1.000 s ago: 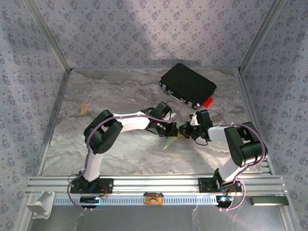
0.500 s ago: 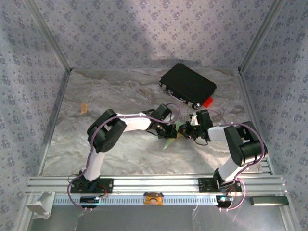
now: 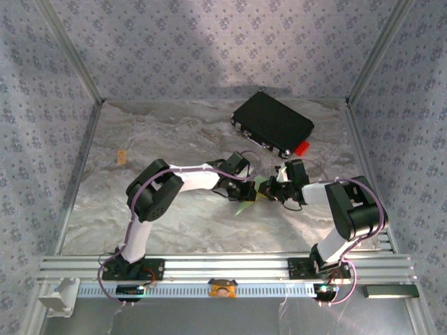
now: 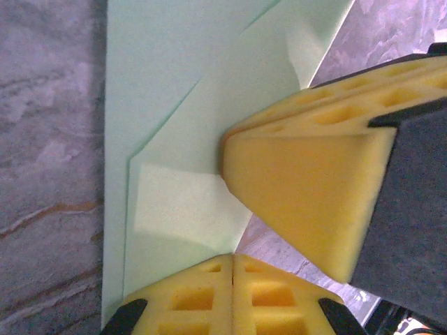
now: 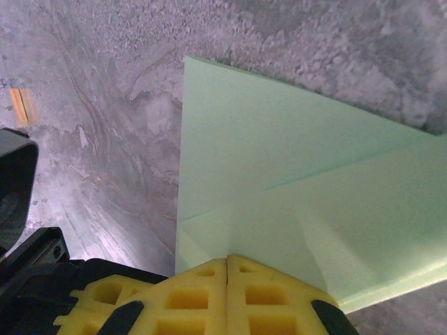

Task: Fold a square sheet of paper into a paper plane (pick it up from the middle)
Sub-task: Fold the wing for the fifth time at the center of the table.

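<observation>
Nearest you, the metal rail carries both arm bases side by side. From there each arm reaches inward, and the two wrists meet low over the middle of the table, slightly right of centre.

Left gripper: fingers pressed together, the seam between the yellow pads closed tight. Its tips meet the paper at a folded corner. You cannot tell from the wrist view whether a layer is caught between the pads or only pressed down.

Right gripper: fingers together, no gap at the seam, tips resting on the paper's folded layers. In the left wrist view you see its yellow finger come in from the right, the tip touching the top layer, close beside the left gripper's tips.

Paper: pale green, lying flat on the marbled table, under and between the two grippers. It is partly folded, with diagonal creases, an overlapping flap with a slanted edge, and one long straight edge. In the top view a pointed corner sticks out toward you below the grippers.

Farther out on the left, a small orange piece lies alone on the table, well apart from the paper.

Far right: a black case sits at an angle, with a red tab touching its near right corner. Patterned walls close the back and sides.
</observation>
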Tool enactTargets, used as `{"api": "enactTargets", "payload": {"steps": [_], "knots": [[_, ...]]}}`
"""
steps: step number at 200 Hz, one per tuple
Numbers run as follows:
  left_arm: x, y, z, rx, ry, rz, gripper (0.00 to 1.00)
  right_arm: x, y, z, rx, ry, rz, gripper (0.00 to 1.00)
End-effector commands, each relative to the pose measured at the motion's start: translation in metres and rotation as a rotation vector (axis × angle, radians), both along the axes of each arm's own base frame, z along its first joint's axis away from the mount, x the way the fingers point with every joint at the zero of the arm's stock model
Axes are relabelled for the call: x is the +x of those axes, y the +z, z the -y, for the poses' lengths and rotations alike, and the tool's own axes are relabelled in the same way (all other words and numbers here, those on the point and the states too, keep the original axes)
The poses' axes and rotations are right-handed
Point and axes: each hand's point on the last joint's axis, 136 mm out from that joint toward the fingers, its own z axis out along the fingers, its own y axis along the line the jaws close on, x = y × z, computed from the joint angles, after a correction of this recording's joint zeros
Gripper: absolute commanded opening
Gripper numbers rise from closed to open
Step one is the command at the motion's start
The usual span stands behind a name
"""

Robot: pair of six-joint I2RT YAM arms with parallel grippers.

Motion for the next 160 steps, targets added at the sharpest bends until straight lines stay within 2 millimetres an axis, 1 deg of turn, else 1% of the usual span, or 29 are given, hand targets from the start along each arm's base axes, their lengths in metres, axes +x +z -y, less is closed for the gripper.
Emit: {"api": "enactTargets", "payload": {"steps": [1, 41, 68, 94, 127, 134, 148, 160], "knots": [[-0.022, -0.014, -0.028, 0.123, -0.032, -0.034, 0.05, -0.012, -0.024, 0.014, -0.063, -0.019, -0.071, 0.04], [-0.03, -0.015, -0.041, 0.154, -0.048, -0.03, 0.06, -0.011, -0.025, 0.014, -0.062, -0.017, -0.071, 0.04], [-0.039, -0.017, -0.053, 0.18, -0.06, -0.039, 0.07, -0.011, -0.025, 0.014, -0.062, -0.014, -0.071, 0.04], [-0.049, -0.017, -0.068, 0.193, -0.052, -0.041, 0.08, -0.009, -0.022, 0.012, -0.057, 0.0, -0.059, 0.04], [-0.057, -0.015, -0.077, 0.189, -0.041, -0.05, 0.08, -0.007, -0.018, 0.007, -0.047, 0.041, -0.034, 0.05], [-0.058, -0.013, -0.077, 0.177, -0.038, -0.049, 0.08, -0.006, -0.016, 0.006, -0.045, 0.053, -0.024, 0.05], [-0.059, -0.001, -0.072, 0.131, -0.037, -0.042, 0.09, -0.004, -0.013, 0.002, -0.041, 0.084, -0.008, 0.05], [-0.055, 0.016, -0.065, 0.076, -0.03, -0.012, 0.1, -0.003, -0.011, -0.003, -0.033, 0.101, -0.012, 0.05]]}}
